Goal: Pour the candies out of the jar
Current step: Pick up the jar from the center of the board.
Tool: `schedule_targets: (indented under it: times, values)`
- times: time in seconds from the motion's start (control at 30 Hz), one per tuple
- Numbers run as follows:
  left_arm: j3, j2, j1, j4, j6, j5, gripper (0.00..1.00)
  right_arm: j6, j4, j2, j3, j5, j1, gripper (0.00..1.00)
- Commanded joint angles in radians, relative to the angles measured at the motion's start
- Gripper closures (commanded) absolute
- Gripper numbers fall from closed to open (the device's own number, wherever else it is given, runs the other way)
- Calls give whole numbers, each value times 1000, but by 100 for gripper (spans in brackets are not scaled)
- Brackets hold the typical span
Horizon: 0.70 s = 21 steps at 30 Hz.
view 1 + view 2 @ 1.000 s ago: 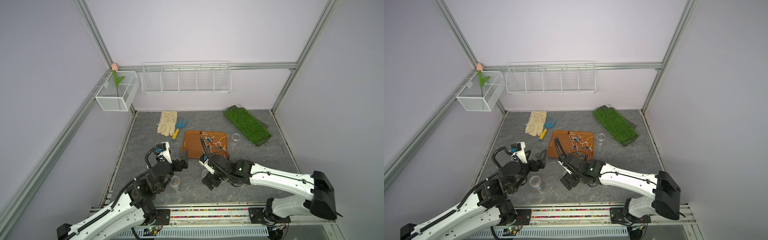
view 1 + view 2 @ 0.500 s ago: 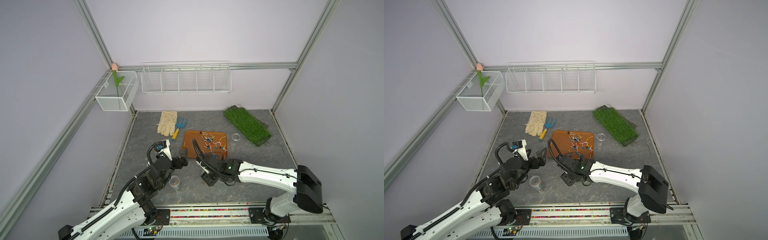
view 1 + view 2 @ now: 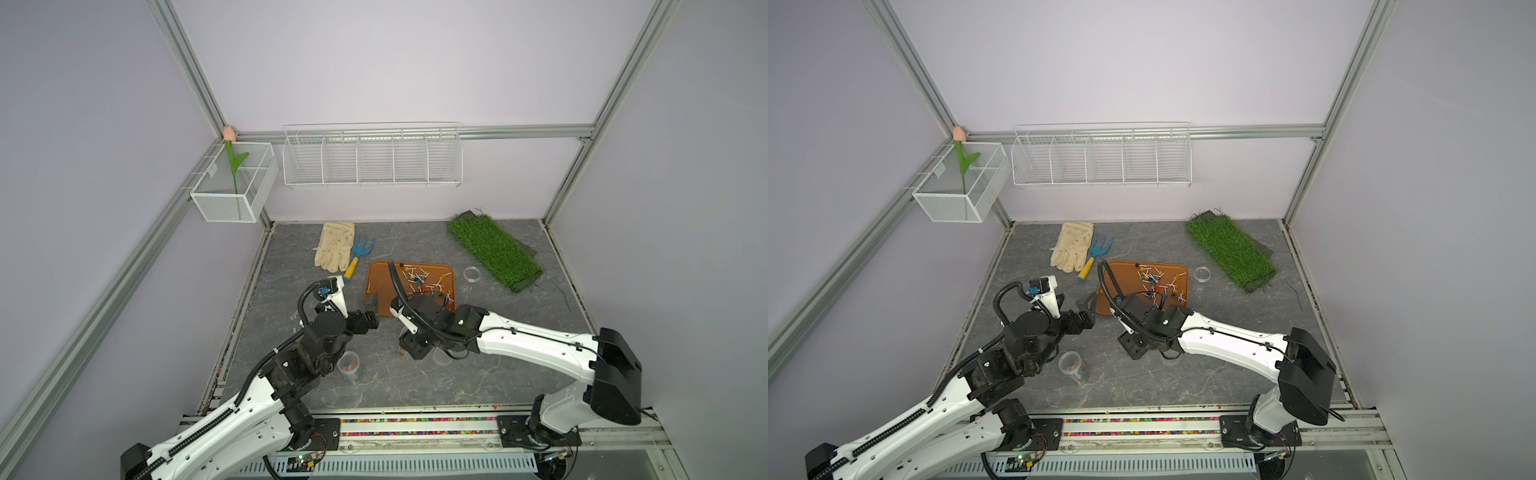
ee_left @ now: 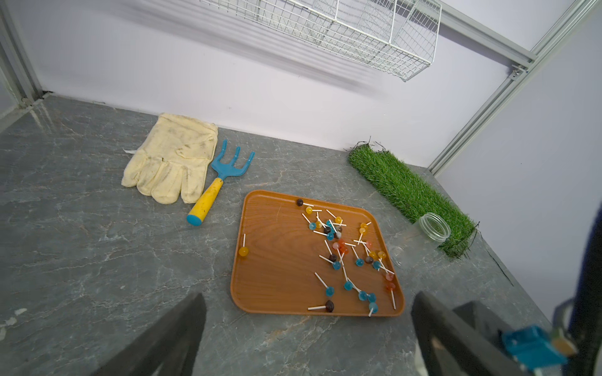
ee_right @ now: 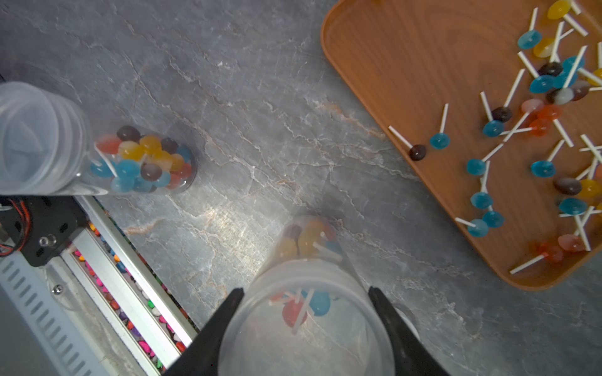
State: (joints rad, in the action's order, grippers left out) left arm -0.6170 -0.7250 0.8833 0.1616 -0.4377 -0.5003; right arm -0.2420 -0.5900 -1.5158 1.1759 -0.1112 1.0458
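1. Left claw (image 4: 309, 298): fingers spread wide, holding nothing, poised over the tabletop (image 4: 97, 260) just short of the tray's near edge.
2. Spare jar (image 3: 348, 366): upright on the tabletop beside the left arm, mouth up, candies (image 5: 143, 159) heaped in its bottom; nothing touches it.
3. Right claw (image 5: 305, 290): clamped on the jar (image 5: 306, 351), one finger against each side of the rim. The jar's long axis stands upright, with the open mouth facing the wrist camera and candies lying at the bottom. Whether its base is clear of the tabletop cannot be told.
4. Tray (image 5: 407, 48): lies just beyond the right claw, on the side away from the robot's base, with loose candies strewn over it.
5. Governing relation: the jar stands short of the tray. Pouring probably calls for carrying it forward over the rim, then tipping it mouth first. The right arm is the one placed to do it.
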Motion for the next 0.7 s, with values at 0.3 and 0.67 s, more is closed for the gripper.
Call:
schedule_targets:
  times: [0.3, 0.67]
  values:
    - [-257, -206, -12, 100, 334, 289, 0, 54, 21, 156, 67, 364, -261, 54]
    - [-209, -205, -12, -53, 455, 573, 5, 43, 28, 214, 85, 411, -341, 54]
